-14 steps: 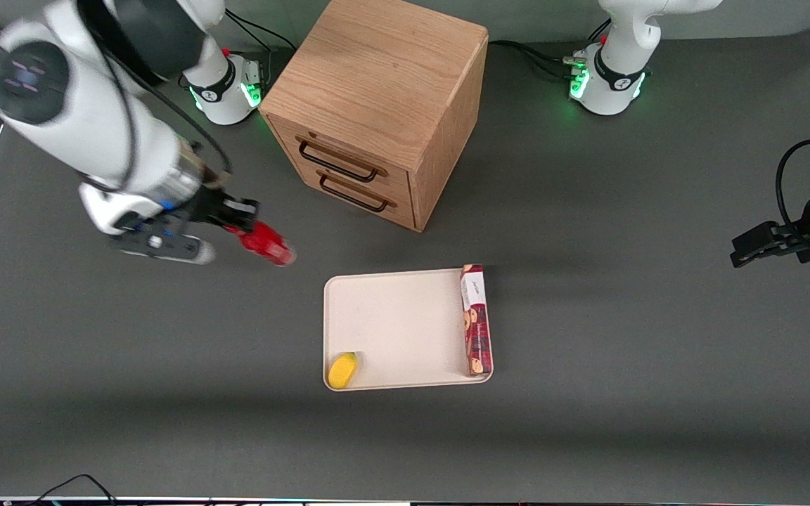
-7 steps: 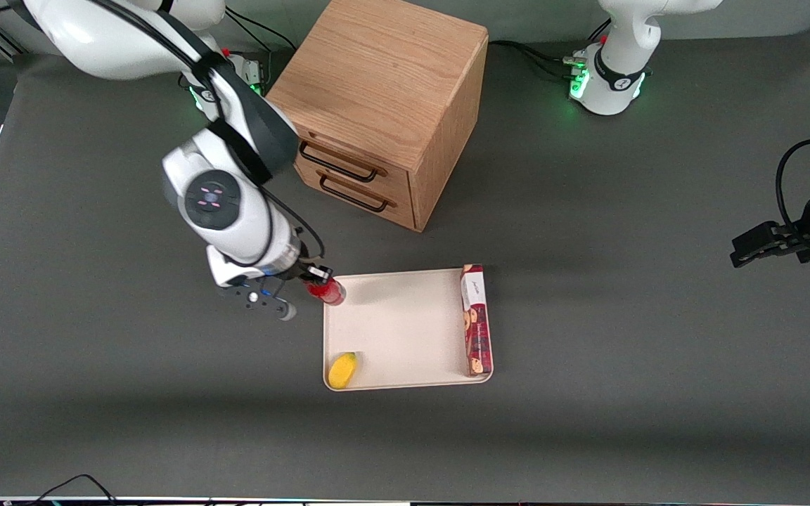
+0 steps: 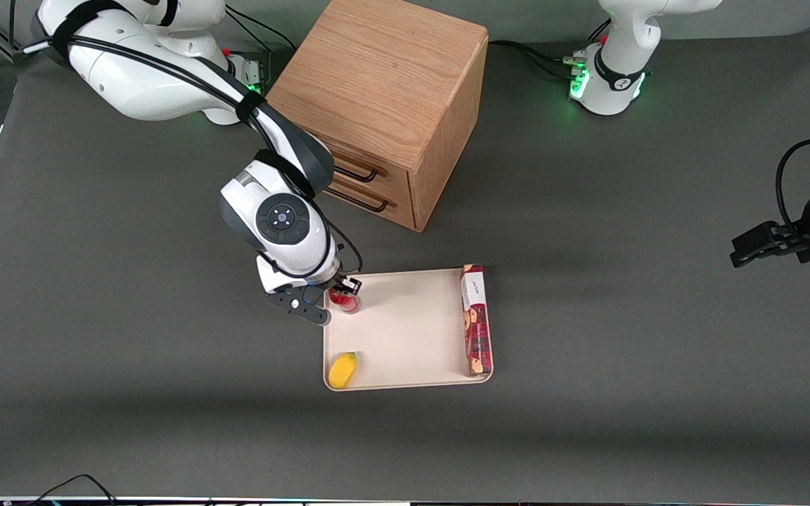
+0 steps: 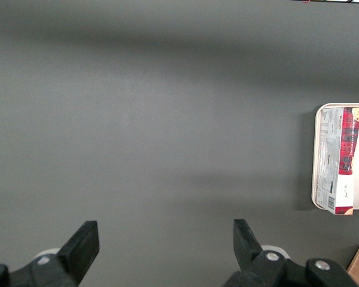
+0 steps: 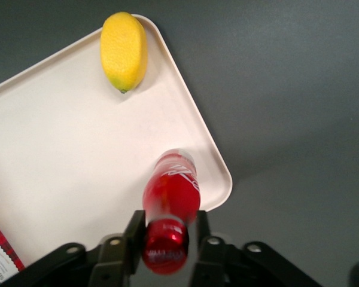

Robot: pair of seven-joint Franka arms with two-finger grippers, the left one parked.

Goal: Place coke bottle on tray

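My right gripper (image 3: 344,293) is shut on the coke bottle (image 3: 345,301), a slim glossy red bottle, and holds it upright by the cap end over a corner of the cream-white tray (image 3: 405,330), the corner nearest the wooden cabinet and the working arm. In the right wrist view the bottle (image 5: 170,194) hangs from the gripper (image 5: 166,236) with its base over the tray (image 5: 60,149), just inside the rim. I cannot tell whether the base touches the tray.
A yellow lemon (image 3: 342,370) lies in the tray's corner nearest the front camera and also shows in the right wrist view (image 5: 124,51). A red-patterned cookie box (image 3: 476,318) lies along the tray's edge toward the parked arm. The wooden drawer cabinet (image 3: 377,105) stands farther from the camera.
The right arm has swung from the working arm's end of the table toward the tray, carrying the bottle from over the bare table to over the tray's corner.
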